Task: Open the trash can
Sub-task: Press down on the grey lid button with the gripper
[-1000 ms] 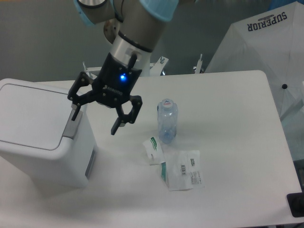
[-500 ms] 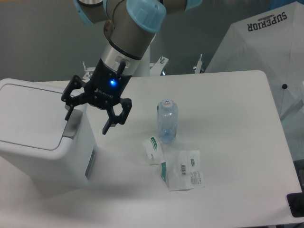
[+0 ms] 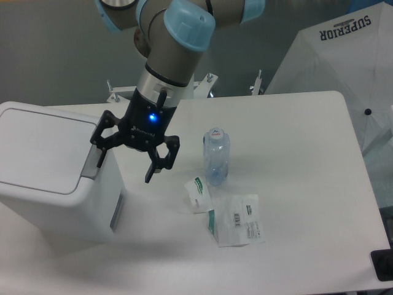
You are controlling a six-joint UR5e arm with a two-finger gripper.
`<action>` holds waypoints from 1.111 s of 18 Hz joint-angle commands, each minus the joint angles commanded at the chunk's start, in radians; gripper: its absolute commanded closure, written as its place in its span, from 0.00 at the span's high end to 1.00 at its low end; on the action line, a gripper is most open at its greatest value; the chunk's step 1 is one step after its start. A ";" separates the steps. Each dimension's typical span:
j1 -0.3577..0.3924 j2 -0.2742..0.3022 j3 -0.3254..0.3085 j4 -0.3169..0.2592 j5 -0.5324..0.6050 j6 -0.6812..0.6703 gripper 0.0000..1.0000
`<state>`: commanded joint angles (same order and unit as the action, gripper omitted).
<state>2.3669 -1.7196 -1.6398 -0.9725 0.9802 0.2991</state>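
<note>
The trash can [image 3: 52, 178] is a large white boxy bin at the table's left, with its flat lid down. Its grey push tab [image 3: 92, 162] sits at the lid's right edge. My gripper [image 3: 126, 166] is open and empty, pointing down beside the can's right side. Its left finger [image 3: 100, 157] hangs right over the grey tab, close to it or touching it; I cannot tell which. Its right finger [image 3: 150, 174] hangs over the bare table to the right of the can.
A clear plastic bottle [image 3: 216, 157] lies on the table right of the gripper. A crumpled white-green wrapper [image 3: 198, 193] and a flat plastic packet [image 3: 237, 227] lie in front of it. A white umbrella [image 3: 344, 67] stands at the right.
The gripper moved left towards the can half a second ago, then shifted slightly right and lower. Its left finger now sits at the grey tab. The lid has not moved.
</note>
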 joint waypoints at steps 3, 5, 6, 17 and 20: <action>0.000 -0.002 -0.003 0.000 0.000 -0.002 1.00; 0.000 -0.002 -0.006 0.000 0.000 -0.002 1.00; 0.000 -0.002 -0.008 0.000 0.000 -0.002 1.00; 0.000 0.015 -0.012 0.000 -0.002 -0.014 1.00; 0.000 0.017 -0.018 0.000 -0.002 -0.017 1.00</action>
<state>2.3669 -1.7027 -1.6582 -0.9726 0.9787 0.2823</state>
